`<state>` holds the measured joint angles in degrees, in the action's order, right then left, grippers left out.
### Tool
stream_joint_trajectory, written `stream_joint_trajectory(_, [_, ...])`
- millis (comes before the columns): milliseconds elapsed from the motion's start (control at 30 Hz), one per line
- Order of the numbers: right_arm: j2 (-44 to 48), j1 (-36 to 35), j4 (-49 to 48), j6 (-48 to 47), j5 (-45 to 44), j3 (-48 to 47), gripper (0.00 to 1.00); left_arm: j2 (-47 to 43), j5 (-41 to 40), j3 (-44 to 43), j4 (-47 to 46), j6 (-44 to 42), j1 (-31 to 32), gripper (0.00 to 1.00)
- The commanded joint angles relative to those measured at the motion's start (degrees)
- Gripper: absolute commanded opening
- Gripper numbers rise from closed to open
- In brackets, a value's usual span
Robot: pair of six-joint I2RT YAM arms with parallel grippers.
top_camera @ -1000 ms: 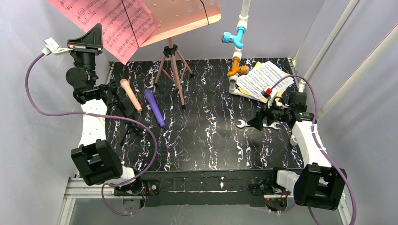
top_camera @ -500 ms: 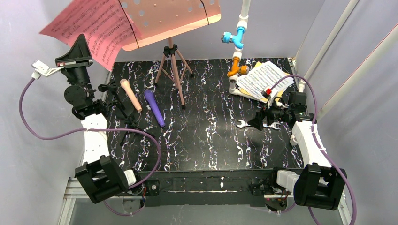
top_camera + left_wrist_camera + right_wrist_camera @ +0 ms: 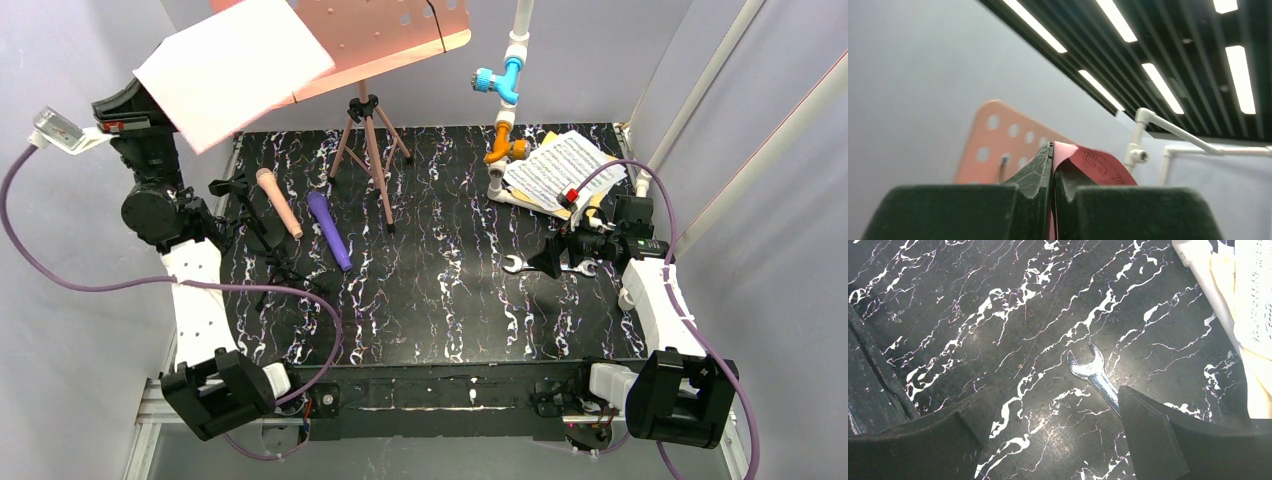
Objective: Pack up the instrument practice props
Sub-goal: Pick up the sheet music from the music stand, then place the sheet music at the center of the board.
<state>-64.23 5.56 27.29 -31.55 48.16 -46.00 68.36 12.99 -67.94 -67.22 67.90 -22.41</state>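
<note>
One peach microphone (image 3: 279, 203), one purple microphone (image 3: 330, 231), one sheet (image 3: 232, 70) in left gripper (image 3: 1052, 156)

Pink music sheet (image 3: 235, 70) aloft in left gripper (image 3: 140, 97); right gripper (image 3: 548, 262) above silver wrench (image 3: 513, 264)

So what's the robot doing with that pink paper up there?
The left tool is pinched shut on a pink music sheet, holding it up in the air by the pink music stand. The right tool is open and hangs low over a silver wrench on the table. The peach microphone and purple microphone lie on the table, not packed yet.
</note>
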Motion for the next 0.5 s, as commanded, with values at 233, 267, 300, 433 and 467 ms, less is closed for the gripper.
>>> stream_joint_trajectory(233, [-0.2,0.2,-0.2,-0.4,1.0,0.2,0.98,-5.3,17.3,-10.6,-2.1,-4.7,6.4,0.0])
stream_joint_trajectory(267, [-0.3,0.2,-0.2,-0.4,1.0,0.2,0.98,-5.7,18.9,-10.8,-0.4,-5.6,8.1,0.0])
stream_joint_trajectory(300, [-0.3,0.1,-0.1,-0.5,0.9,0.2,0.98,-6.3,20.2,-10.7,1.9,-6.9,9.8,0.0])
stream_joint_trajectory(433, [-0.4,0.1,0.2,-1.1,1.2,0.1,0.98,-10.3,23.2,-8.3,13.2,-13.1,18.6,0.0])
stream_joint_trajectory(467, [-0.3,0.1,0.4,-1.4,1.5,0.0,0.98,-11.3,23.1,-7.0,15.5,-13.2,20.1,0.0])
